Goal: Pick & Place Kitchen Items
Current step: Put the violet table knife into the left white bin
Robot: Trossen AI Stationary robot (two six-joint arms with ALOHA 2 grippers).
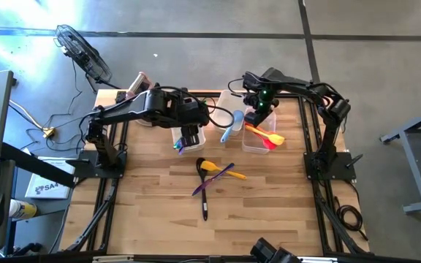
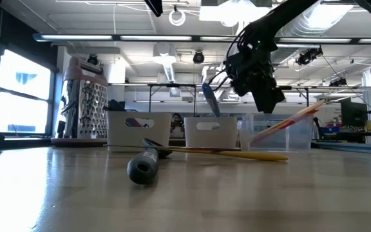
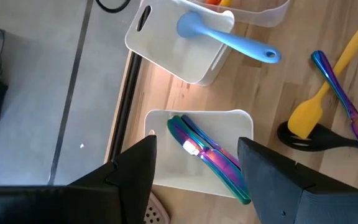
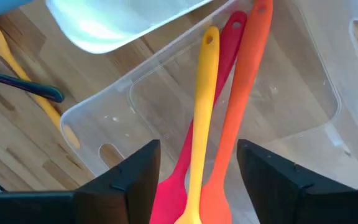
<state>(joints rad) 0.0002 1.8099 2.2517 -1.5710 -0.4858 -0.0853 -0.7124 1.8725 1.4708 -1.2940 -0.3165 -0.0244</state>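
Observation:
My right gripper [image 4: 197,146] hangs open over a clear tub [image 4: 104,106] at the back of the table, just right of the middle. A yellow spatula [image 4: 202,106], a red one [image 4: 225,56] and an orange one [image 4: 244,93] lie slanted in the tub, handle ends down inside it; their blade ends lie below and between the fingers. My left gripper [image 3: 197,142] stands open above a white tub [image 3: 160,118] holding iridescent purple-green utensils [image 3: 210,152]. A blue spoon [image 3: 229,37] rests with its bowl in a second white tub [image 3: 166,43].
On the bare wood at mid-table lie a yellow spatula [image 1: 218,168], an iridescent purple utensil [image 1: 212,180] and a black spoon [image 1: 203,193], crossing one another. A pink-topped metal grater [image 2: 85,96] stands at the far left. Free wood lies toward the near edge.

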